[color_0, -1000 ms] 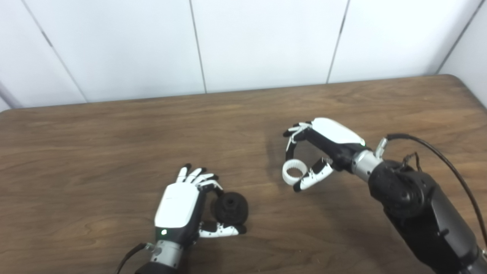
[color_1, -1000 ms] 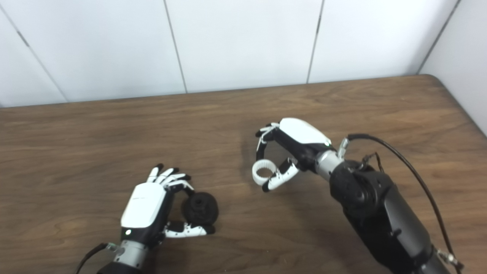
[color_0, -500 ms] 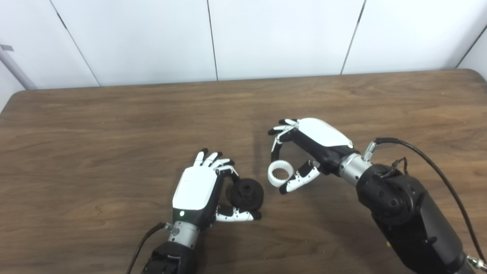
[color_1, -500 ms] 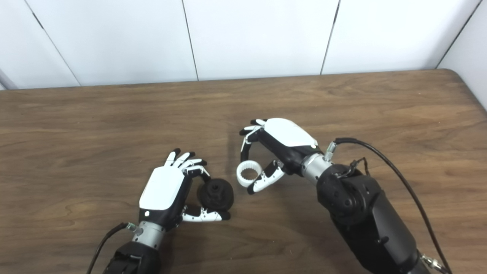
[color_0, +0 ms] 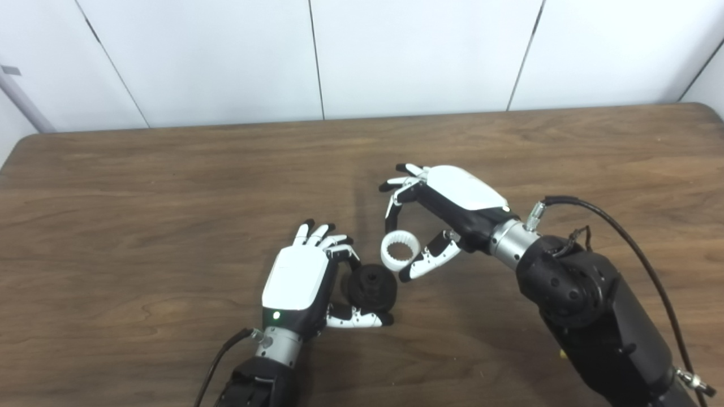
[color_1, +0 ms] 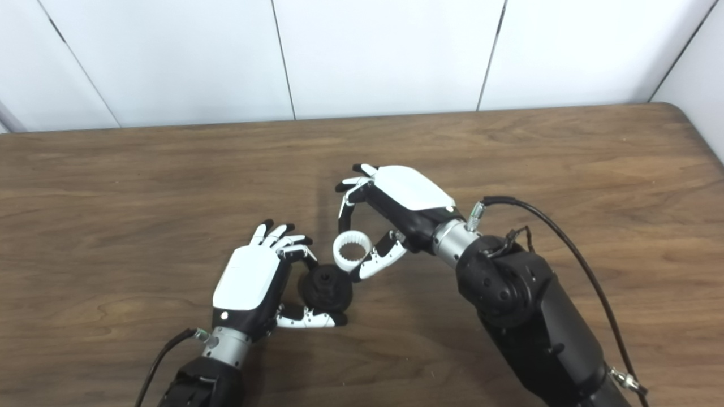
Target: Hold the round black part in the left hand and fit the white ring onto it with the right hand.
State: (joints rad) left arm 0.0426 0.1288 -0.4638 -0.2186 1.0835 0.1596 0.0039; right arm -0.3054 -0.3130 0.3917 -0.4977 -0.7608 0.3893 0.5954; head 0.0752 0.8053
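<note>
My left hand (color_0: 300,280) is shut on the round black part (color_0: 371,286), pinching it between thumb and fingers low over the wooden table (color_0: 169,186). The part's hub faces up and to the right. My right hand (color_0: 447,198) is shut on the white ring (color_0: 400,251), a toothed ring held between a fingertip above and the thumb below. The ring hangs just above and to the right of the black part, almost touching its upper edge. The same scene shows in the right eye view, with the ring (color_1: 352,251) beside the black part (color_1: 325,289).
The white wall panels (color_0: 418,51) stand behind the table's far edge. A black cable (color_0: 622,237) loops from my right forearm over the table on the right.
My right hand has carried the white ring left and slightly up, closing the gap to the black part. My left hand has held the part nearly still. The camera shifted early on.
</note>
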